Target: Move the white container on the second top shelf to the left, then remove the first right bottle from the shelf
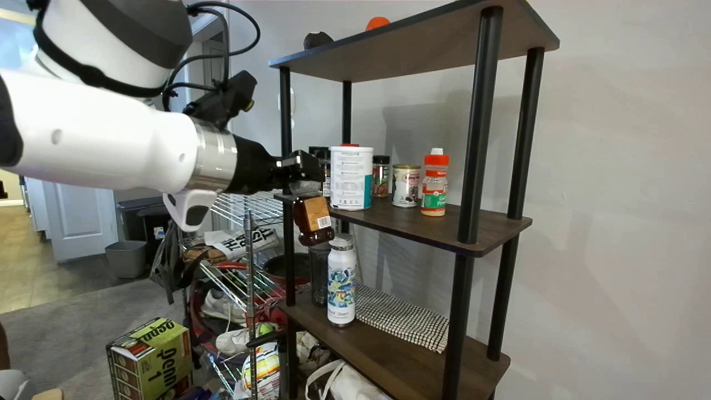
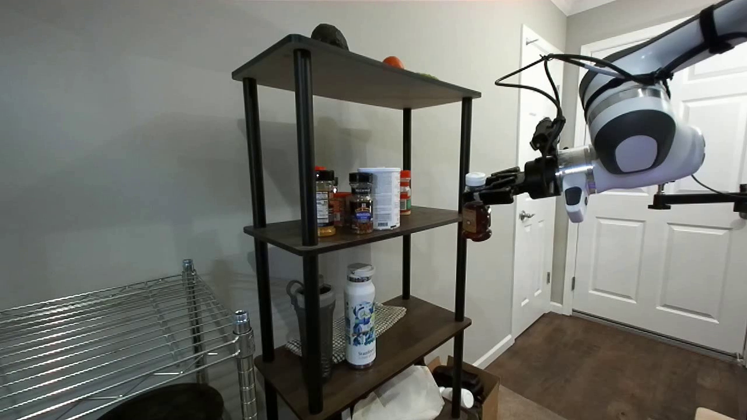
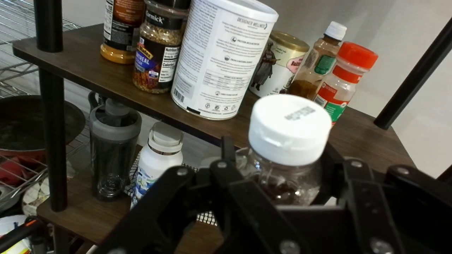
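My gripper is shut on the bottle, a dark brown one with an orange-yellow label and white cap. It hangs in the air, outside the front edge of the shelf, about level with the second board from the top. From the wrist, the white cap and clear neck of the bottle show between the fingers; its lower body is hidden. Upright on that board stands the white container, near the spice jars at one end. In both exterior views the white container is apart from the gripper.
On the same board are spice jars, a gold-lidded tin and a red-capped bottle. Black posts stand at the corners. Below are a white flask and a dark shaker. A wire rack adjoins the shelf.
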`<state>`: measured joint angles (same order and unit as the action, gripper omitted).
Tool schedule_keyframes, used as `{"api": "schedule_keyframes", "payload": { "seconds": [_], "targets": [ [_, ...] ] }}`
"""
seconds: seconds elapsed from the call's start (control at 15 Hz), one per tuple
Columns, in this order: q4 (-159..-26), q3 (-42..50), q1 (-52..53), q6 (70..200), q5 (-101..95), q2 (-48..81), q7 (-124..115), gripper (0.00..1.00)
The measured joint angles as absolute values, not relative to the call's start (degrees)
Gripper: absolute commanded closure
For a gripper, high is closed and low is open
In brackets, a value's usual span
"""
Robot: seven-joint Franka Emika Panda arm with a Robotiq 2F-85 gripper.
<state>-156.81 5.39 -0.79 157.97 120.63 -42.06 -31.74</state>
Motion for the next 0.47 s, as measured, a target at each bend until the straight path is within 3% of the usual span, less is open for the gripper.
{"api": "schedule_keyframes", "payload": {
  "seconds": [0.47],
  "targets": [
    [-156.7,5.4,-0.7,157.6,119.1,-42.1,-31.7,0.69]
  ]
}}
